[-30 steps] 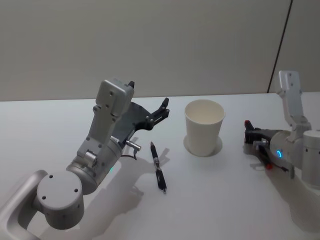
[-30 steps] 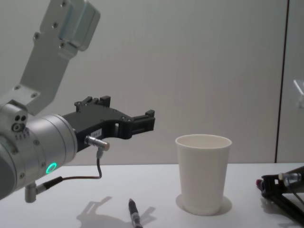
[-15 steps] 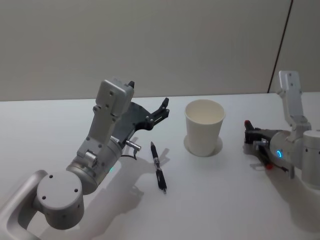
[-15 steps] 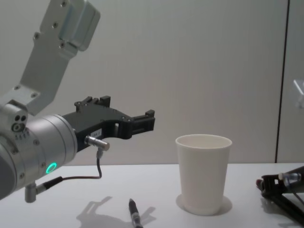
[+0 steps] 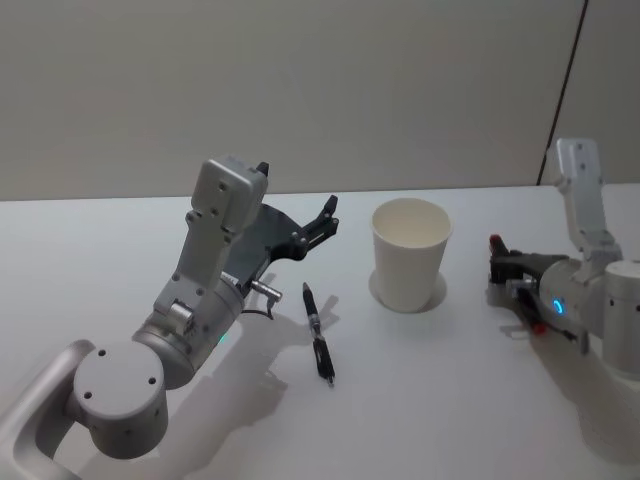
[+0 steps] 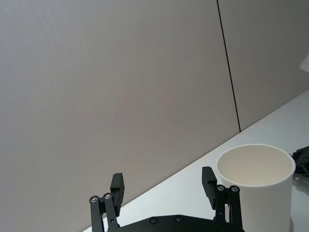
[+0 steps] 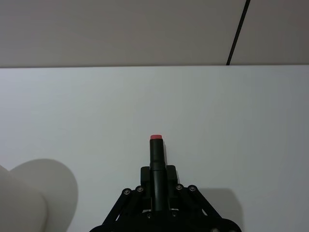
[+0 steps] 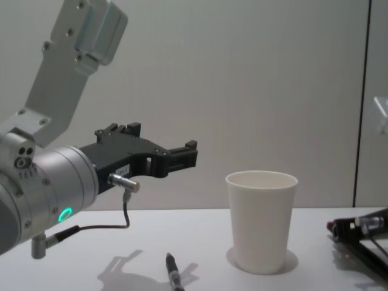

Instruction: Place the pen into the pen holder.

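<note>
Pointing leftward: pen (image 7: 156, 153) in right pincer (image 7: 157, 171)

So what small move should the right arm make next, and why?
Probably lift the right gripper: it is shut on a red-tipped pen but sits low, beside the pen holder and below its rim. The left gripper hovers open.

White paper cup (image 5: 410, 255), rolled rim, tapering, upright on bench (image 5: 450, 400), black pen (image 5: 318, 335) lying flat left of cup, near but apart, second pen (image 7: 156, 154), black, red end, clamped in right tool (image 7: 157, 173)
</note>
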You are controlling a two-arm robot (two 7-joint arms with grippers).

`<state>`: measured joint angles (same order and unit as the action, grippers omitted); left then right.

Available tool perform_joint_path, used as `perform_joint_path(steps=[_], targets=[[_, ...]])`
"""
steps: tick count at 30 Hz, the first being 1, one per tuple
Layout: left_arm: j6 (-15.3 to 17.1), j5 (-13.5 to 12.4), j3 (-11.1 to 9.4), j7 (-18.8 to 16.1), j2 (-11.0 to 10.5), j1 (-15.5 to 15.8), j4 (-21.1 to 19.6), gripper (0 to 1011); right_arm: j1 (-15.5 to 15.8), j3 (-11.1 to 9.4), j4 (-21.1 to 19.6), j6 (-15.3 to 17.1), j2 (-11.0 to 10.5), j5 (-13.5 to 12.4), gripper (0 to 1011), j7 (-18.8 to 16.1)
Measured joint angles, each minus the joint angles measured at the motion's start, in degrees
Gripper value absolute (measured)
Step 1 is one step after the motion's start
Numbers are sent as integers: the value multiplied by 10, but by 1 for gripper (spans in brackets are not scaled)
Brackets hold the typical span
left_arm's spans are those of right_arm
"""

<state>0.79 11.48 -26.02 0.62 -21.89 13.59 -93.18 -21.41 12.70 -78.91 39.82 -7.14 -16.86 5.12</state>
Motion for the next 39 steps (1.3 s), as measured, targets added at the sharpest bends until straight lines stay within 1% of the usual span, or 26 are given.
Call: perform_joint_path(steps=[1, 2, 9, 10, 11, 17, 18, 27, 30, 36, 39], targets=[[0, 0, 0, 0, 0, 0, 0, 1001, 0, 0, -2, -8, 0, 4, 178, 0], [0, 0, 0, 0, 0, 0, 0, 1001, 0, 0, -2, -8, 0, 4, 178, 0], [0, 0, 0, 0, 0, 0, 0, 1001, 3, 0, -14, -52, -1, 19, 178, 5], [0, 0, 0, 0, 0, 0, 0, 1001, 3, 0, -14, -52, -1, 19, 178, 5], [0, 0, 0, 0, 0, 0, 0, 1001, 4, -1, -17, -62, -1, 22, 178, 7], [0, 0, 0, 0, 0, 0, 0, 1001, 4, -2, -27, -93, 0, 28, 178, 15], [0, 0, 0, 0, 0, 0, 0, 1001, 4, -2, -31, -103, 1, 29, 178, 17], [0, 0, 0, 0, 0, 0, 0, 1001, 3, -4, -55, -158, 6, 34, 177, 26], [0, 0, 0, 0, 0, 0, 0, 1001, 2, -4, -63, -170, 8, 35, 178, 26], [0, 0, 0, 0, 0, 0, 0, 1001, -3, -1, -84, -209, 15, 36, 177, 21], [0, 0, 0, 0, 0, 0, 0, 1001, -6, 1, -91, -222, 19, 36, 177, 17]])
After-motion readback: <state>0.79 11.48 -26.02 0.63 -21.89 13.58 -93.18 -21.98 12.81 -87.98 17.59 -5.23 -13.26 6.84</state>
